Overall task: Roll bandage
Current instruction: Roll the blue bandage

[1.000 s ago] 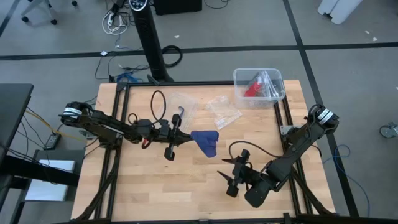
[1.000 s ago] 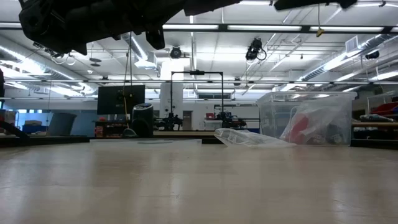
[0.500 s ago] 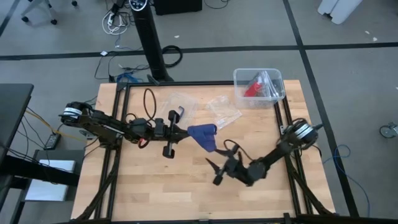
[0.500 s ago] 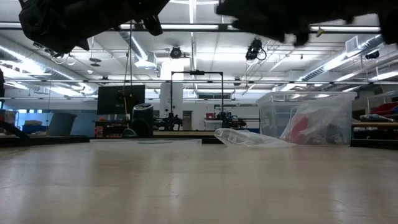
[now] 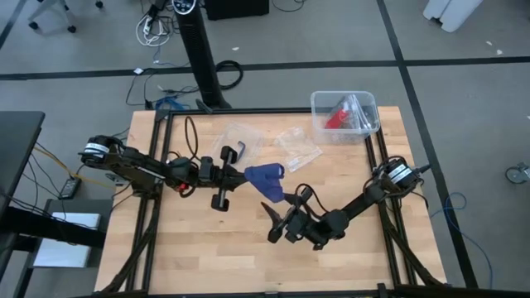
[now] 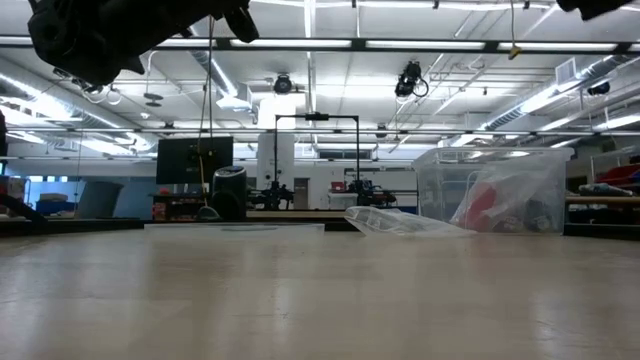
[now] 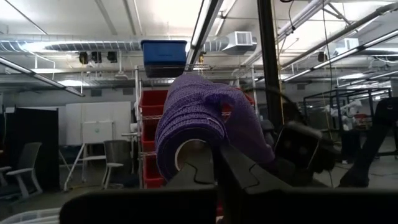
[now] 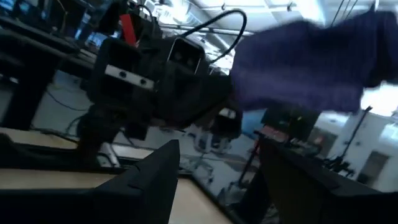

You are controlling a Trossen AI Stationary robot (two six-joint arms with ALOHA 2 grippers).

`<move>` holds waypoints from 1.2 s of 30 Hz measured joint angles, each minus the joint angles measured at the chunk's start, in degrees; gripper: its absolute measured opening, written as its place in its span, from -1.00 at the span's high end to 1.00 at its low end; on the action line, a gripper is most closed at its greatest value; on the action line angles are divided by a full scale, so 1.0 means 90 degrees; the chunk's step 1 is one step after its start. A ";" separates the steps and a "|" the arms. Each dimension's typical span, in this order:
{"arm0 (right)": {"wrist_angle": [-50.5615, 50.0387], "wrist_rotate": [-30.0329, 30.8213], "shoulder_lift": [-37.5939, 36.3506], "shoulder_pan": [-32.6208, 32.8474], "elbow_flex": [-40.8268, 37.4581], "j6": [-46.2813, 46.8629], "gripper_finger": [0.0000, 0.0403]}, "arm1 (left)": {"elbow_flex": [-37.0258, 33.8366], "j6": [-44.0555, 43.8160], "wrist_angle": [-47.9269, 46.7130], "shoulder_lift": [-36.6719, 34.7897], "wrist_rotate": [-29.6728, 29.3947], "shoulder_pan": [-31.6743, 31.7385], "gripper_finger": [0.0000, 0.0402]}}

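The bandage (image 5: 263, 175), a dark blue strip partly wound into a small roll (image 7: 189, 121), hangs above the middle of the table. My left gripper (image 5: 242, 174) is shut on it, reaching in from the table's left. A loose tail (image 5: 273, 197) trails from the roll toward the near right. My right gripper (image 5: 276, 222) stands open just on the near side of that tail, pointing toward the left arm. In the right wrist view the blurred bandage (image 8: 305, 62) lies beyond the two spread fingers (image 8: 155, 171), not between them. My left gripper pinches the roll at its near end face, by the core (image 7: 191, 152), between its two fingers (image 7: 208, 171). The fingers come from the table's left, slanting a little upward. The roll is lifted clear of the table and its tail (image 7: 249, 134) hangs slack to one side.
Two clear plastic bags (image 5: 238, 136) (image 5: 298, 147) lie on the far half of the table. A clear bin (image 5: 344, 114) holding a red item stands at the far right corner. Black frame rails run along the table's left and right sides. Bare wood lies on the near half.
My right gripper has swept from the near right toward the table's left and a little farther back, rolling its wrist, and now stands beside the bandage's tail. My left gripper has tipped upward slightly, carrying the roll a touch toward the left.
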 joint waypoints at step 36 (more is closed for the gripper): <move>-0.0505 0.0853 0.0017 0.0074 0.0535 0.0116 0.99 | 0.0002 0.0019 0.0079 0.0000 -0.0022 0.0000 1.00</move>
